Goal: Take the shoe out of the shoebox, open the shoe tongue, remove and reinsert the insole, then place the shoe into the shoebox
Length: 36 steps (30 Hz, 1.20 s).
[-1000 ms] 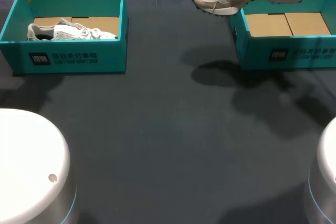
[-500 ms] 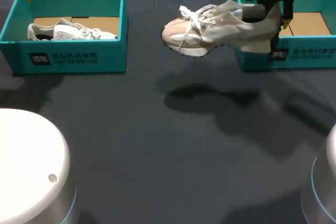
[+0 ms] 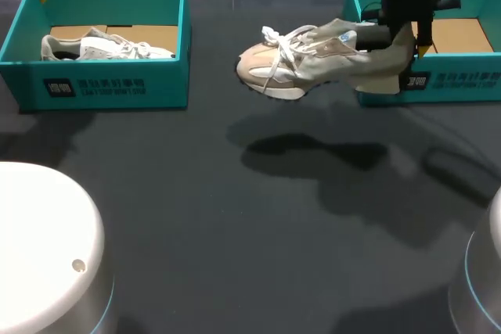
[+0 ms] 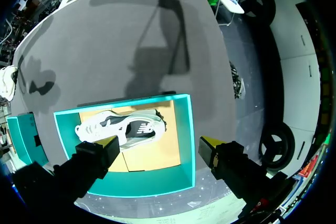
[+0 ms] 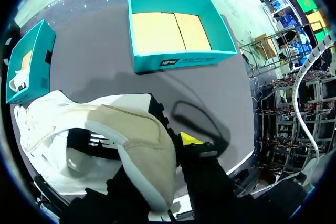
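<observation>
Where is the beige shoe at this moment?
In the head view, the beige shoe hangs above the table, held by the right claw, beside the right shoebox.

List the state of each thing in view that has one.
beige sneaker: held by the heel, clear of the table
right gripper: shut on the beige sneaker
right shoebox: open, empty
left shoebox: open, one shoe inside
grey-white sneaker: lying on its side in the left shoebox
left gripper: open, above the left shoebox

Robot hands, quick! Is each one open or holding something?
Left gripper: open, holding nothing, above a shoebox.
Right gripper: closed on the beige shoe at its heel.
</observation>
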Available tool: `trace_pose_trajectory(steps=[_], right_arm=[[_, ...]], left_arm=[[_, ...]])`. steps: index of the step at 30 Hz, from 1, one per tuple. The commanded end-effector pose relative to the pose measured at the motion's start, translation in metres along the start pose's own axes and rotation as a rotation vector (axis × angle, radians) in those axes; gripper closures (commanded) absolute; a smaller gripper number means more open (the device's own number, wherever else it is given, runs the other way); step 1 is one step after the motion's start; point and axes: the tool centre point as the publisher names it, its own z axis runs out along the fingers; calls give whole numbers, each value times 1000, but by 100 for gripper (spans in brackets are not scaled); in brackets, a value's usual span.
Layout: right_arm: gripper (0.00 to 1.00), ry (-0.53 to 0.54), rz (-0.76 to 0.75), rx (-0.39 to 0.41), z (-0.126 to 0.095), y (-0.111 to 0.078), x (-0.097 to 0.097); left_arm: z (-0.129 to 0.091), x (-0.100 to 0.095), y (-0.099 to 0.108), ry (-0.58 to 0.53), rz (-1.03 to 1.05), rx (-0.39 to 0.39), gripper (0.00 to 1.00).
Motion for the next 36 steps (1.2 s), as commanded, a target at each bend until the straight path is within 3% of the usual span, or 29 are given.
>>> trace_pose_trajectory(steps=[1, 5, 13, 28, 36], right_arm=[[100, 14, -25, 10, 12, -17, 16], [100, 14, -64, 54, 36, -53, 43], [100, 84, -76, 84, 61, -118, 83], [100, 84, -76, 84, 61, -118, 83], [100, 146, -85, 149, 108, -152, 112]], left_arm=[[0, 0, -1, 1, 1, -2, 0], [0, 0, -1, 1, 1, -2, 0], [0, 0, -1, 1, 1, -2, 0], [0, 0, -1, 1, 1, -2, 0], [0, 0, -1, 1, 1, -2, 0]])
